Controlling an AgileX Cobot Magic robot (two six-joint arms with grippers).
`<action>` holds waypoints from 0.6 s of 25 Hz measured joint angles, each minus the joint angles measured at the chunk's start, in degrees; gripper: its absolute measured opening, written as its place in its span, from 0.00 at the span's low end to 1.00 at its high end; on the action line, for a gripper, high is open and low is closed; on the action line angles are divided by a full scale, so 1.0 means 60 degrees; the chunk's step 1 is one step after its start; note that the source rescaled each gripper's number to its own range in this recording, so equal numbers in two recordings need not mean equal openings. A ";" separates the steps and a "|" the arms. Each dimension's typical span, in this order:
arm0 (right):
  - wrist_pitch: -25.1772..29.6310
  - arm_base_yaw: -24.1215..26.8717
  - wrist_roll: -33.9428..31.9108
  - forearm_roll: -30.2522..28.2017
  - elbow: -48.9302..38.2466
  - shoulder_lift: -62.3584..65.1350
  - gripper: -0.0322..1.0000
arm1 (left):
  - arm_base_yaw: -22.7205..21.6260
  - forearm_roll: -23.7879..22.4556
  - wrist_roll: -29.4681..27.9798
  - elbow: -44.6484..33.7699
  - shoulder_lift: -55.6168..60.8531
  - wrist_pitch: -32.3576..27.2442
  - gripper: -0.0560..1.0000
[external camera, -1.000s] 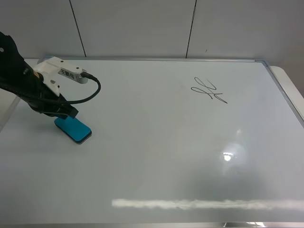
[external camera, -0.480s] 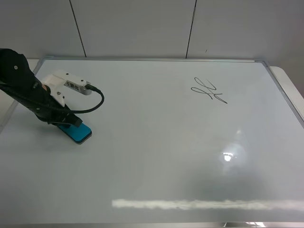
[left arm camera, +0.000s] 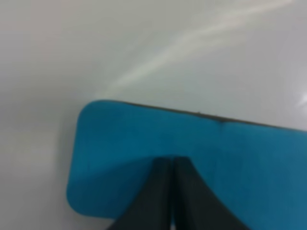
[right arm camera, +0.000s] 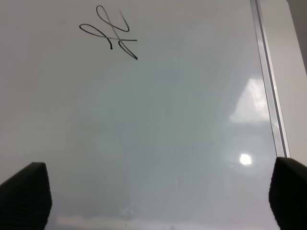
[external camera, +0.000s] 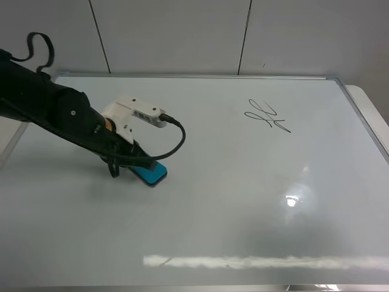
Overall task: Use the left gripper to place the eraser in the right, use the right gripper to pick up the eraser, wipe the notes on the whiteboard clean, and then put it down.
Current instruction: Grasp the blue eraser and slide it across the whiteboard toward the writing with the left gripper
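Observation:
The teal eraser [external camera: 150,173] lies flat on the whiteboard [external camera: 243,207], left of centre. My left gripper [external camera: 134,163] is over the eraser's left end. In the left wrist view its two fingers are shut together [left arm camera: 171,163] with their tips against the eraser's top face [left arm camera: 139,134]; nothing is between them. The notes [external camera: 267,117] are a black scribble at the board's upper right, far from the eraser. The right gripper is out of the exterior high view. In the right wrist view it [right arm camera: 153,196] is open and empty above the board [right arm camera: 168,120], with the notes [right arm camera: 109,33] ahead of it.
The board's silver frame [external camera: 364,121] runs down the right side, with a white table edge [external camera: 372,106] beyond it. A grey panelled wall [external camera: 182,36] stands behind the board. The left arm's black cable [external camera: 176,137] loops over the board beside the wrist box [external camera: 130,112].
My left gripper has moved right across the board, and the eraser has travelled right with it, from the left edge towards the centre. The notes are unchanged.

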State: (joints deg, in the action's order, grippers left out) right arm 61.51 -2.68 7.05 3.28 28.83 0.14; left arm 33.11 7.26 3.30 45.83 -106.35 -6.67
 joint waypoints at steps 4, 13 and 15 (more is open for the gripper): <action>0.0000 0.0000 0.0000 0.0000 0.0000 0.0000 0.81 | 0.1381 0.0031 -0.0823 0.1660 -0.1163 -0.0089 0.05; -0.0011 0.0000 -0.0508 -0.0694 0.0000 0.0000 0.81 | 0.2901 0.0072 -0.1799 0.6320 -0.3684 -0.2073 0.05; -0.0011 0.0000 -0.0515 -0.0723 0.0000 0.0000 0.81 | 0.3149 0.0185 -0.2072 0.7867 -0.4502 -0.2666 0.05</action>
State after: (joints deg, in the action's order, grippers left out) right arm 61.44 -2.68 3.96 -1.06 28.83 0.14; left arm 52.01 8.37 -9.13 93.03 -133.37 -22.67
